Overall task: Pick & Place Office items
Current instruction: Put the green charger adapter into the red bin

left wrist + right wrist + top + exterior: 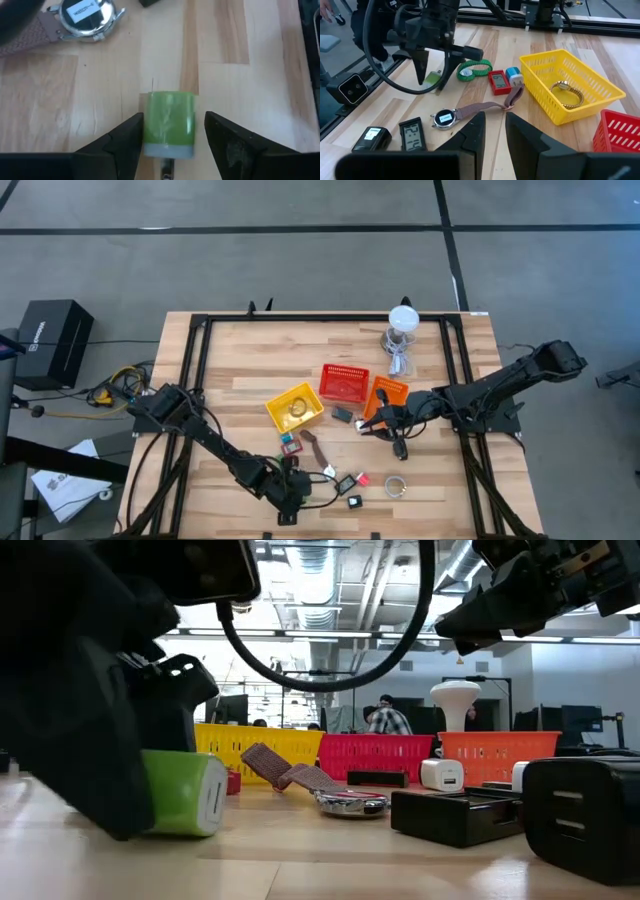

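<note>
The left gripper [171, 131] stands low over the near edge of the table, at about 6 o'clock in the high view, its two dark fingers [122, 137] spread to either side of a small green block [169, 122] with a pale end. In the left wrist view the block lies on the bare wood squarely between the fingers, with a narrow gap showing on each side, so it is straddled and not yet pinched. Its long axis runs along the fingers, pale end toward the wrist, so the jaws would bear on its two long flanks. The low view shows the same green block [185, 793] resting flat on the table [450, 470] right under the dark gripper body.

Just beyond the block, toward 11 o'clock in the wrist picture, lies a watch [87, 12] with a brown woven strap [482, 108]. Farther out stand the yellow basket [294, 408], with a gold bracelet [566, 93] in it, the red basket [344, 383] and the orange basket [386, 395].

The right gripper [378, 424] hangs beside the orange basket, at about 2 o'clock from the block, fingers close together and empty. The left arm is plainly nearer, and closing looks like the next move
</note>
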